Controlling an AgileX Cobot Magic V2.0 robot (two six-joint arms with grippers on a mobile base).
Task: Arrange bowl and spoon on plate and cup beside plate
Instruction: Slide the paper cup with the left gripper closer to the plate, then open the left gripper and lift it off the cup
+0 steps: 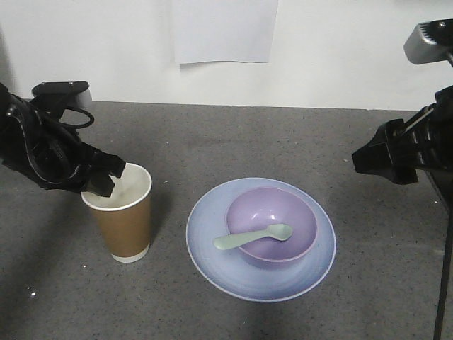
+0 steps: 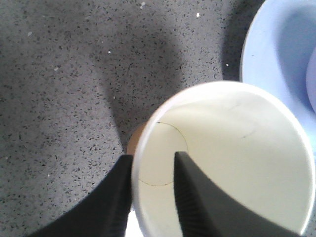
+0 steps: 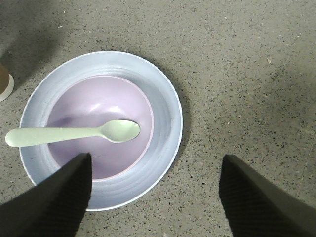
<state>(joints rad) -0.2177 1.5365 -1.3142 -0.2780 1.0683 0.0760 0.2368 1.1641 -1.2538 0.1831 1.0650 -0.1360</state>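
Note:
The brown paper cup (image 1: pixel 126 227) stands upright on the table, just left of the pale blue plate (image 1: pixel 212 248). My left gripper (image 1: pixel 110 183) straddles its far-left rim. In the left wrist view one finger sits against the outside of the cup (image 2: pixel 237 148) and the other hangs inside, with a gap to the wall, so the left gripper (image 2: pixel 153 155) is open. The lavender bowl (image 1: pixel 272 212) rests on the plate, and the mint spoon (image 1: pixel 253 237) lies across the bowl with its handle pointing left. My right gripper (image 1: pixel 368 159) hovers open to the right of the plate, holding nothing.
The table is grey speckled stone with a white wall behind it and a sheet of paper (image 1: pixel 225 28) on the wall. In the right wrist view the plate (image 3: pixel 163 148), bowl (image 3: pixel 89 103) and spoon (image 3: pixel 74 134) lie left of the right gripper (image 3: pixel 155 158).

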